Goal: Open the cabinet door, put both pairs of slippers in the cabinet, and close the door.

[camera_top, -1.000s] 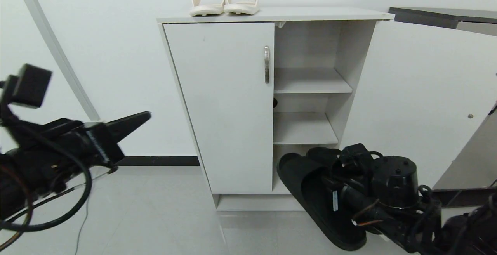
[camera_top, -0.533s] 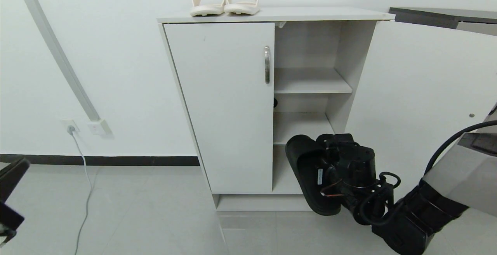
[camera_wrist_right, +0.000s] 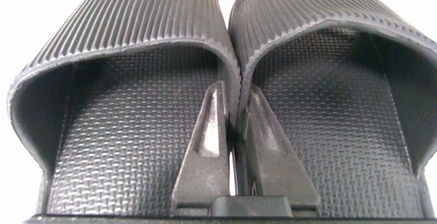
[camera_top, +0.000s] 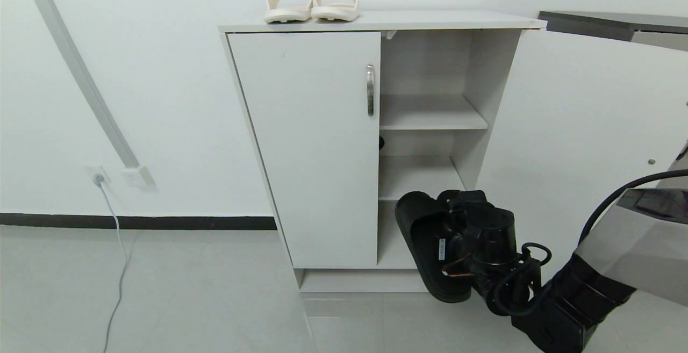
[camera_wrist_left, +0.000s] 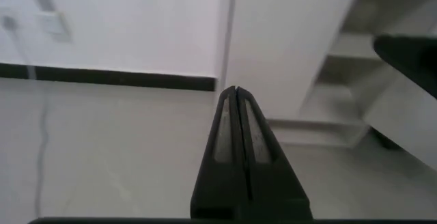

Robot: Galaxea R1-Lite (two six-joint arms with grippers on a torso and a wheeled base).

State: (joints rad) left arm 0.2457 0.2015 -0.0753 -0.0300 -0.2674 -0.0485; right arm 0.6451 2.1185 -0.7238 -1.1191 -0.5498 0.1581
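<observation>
The left gripper [camera_wrist_left: 237, 125] is pinched closed on nothing, above the floor [camera_wrist_left: 102, 156]. One cream pair [camera_top: 311, 2] sits side by side atop the cabinet [camera_top: 301, 149]. The right gripper [camera_wrist_right: 235, 138] clamps one black pair [camera_top: 430, 245] together, its length slanting up toward the open bottom compartment [camera_top: 392, 240].

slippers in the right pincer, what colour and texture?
Black slippers, ribbed straps, cross-hatched footbeds; best in the right wrist view.
</observation>
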